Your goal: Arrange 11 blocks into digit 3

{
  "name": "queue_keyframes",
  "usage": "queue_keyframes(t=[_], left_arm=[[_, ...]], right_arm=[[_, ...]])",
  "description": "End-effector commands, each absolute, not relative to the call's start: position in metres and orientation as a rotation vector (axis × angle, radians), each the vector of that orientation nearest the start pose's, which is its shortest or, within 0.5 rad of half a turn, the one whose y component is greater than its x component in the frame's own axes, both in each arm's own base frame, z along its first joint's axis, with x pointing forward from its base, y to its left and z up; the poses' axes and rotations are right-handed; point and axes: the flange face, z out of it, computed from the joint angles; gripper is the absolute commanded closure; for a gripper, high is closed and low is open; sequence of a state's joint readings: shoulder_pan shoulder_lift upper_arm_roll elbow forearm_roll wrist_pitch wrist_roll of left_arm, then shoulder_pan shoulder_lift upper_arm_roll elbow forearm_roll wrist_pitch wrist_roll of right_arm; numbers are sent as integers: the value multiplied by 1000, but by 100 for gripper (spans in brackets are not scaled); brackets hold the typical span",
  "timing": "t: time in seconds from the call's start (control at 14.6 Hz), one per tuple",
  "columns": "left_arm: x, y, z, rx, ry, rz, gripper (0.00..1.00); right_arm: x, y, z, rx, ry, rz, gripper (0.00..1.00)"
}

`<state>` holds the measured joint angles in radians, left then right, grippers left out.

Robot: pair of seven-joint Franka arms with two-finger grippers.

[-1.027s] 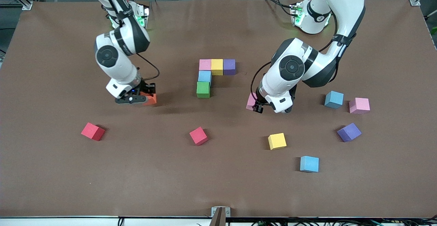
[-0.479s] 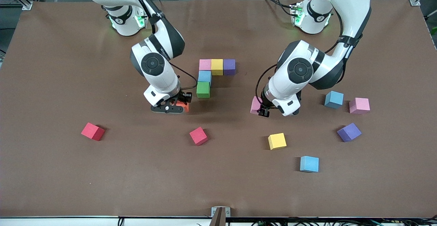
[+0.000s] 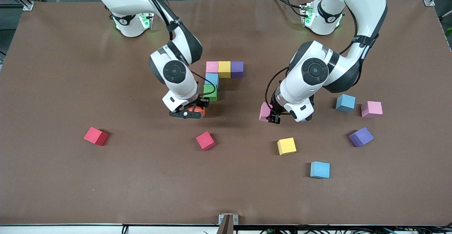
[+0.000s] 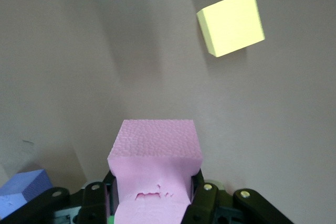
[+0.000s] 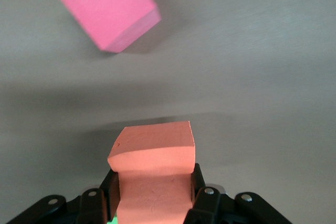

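Tabletop (image 3: 70, 177) — brown, matte, carrying every item below.

Right arm, reaching in from its base at the top of the front view: right gripper (image 3: 192, 111) hangs low just beside the green block, jaws clamped on an orange block (image 5: 152, 174).

Left arm: left gripper (image 3: 271, 113) over bare tabletop toward the left arm's end, jaws clamped on a pink block (image 4: 155, 174).

The digit 3, partial — five blocks placed, six wanting. Top bar: pink cube (image 3: 212, 66), yellow cube (image 3: 224, 69), purple cube (image 3: 237, 69), touching in a row. Spine begun under the pink cube: light blue cube (image 3: 211, 79), then the green block (image 3: 210, 92), nearest the front camera.

Loose stock, well apart: two red blocks (image 3: 96, 136) (image 3: 205, 140), a yellow block (image 3: 286, 146), two light blue blocks (image 3: 320, 169) (image 3: 345, 103), a purple block (image 3: 361, 136), a second pink block (image 3: 371, 109).

Step in hand, as judged: carrying the sixth and seventh pieces to the figure, orange leading.

Next move calls for: setting the orange block square and touching the green block, either continuing the spine or starting the middle bar — which one cannot be told. The jaws should open only once the faces sit flush.
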<state>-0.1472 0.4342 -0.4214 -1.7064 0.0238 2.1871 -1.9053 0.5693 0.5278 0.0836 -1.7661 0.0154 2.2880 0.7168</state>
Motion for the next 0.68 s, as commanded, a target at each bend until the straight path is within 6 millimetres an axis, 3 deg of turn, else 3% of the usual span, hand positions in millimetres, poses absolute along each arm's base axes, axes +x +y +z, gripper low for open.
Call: queue_keyframes(t=[0.0,0.62], left_arm=[[582,-329,378,-2533,-2074,179,75],[580,-330,378,-2532,-2061,183,75]], right_arm=[[531,409,250,-3087,156,47,100],[516,428,240,-3086,183,49,100]])
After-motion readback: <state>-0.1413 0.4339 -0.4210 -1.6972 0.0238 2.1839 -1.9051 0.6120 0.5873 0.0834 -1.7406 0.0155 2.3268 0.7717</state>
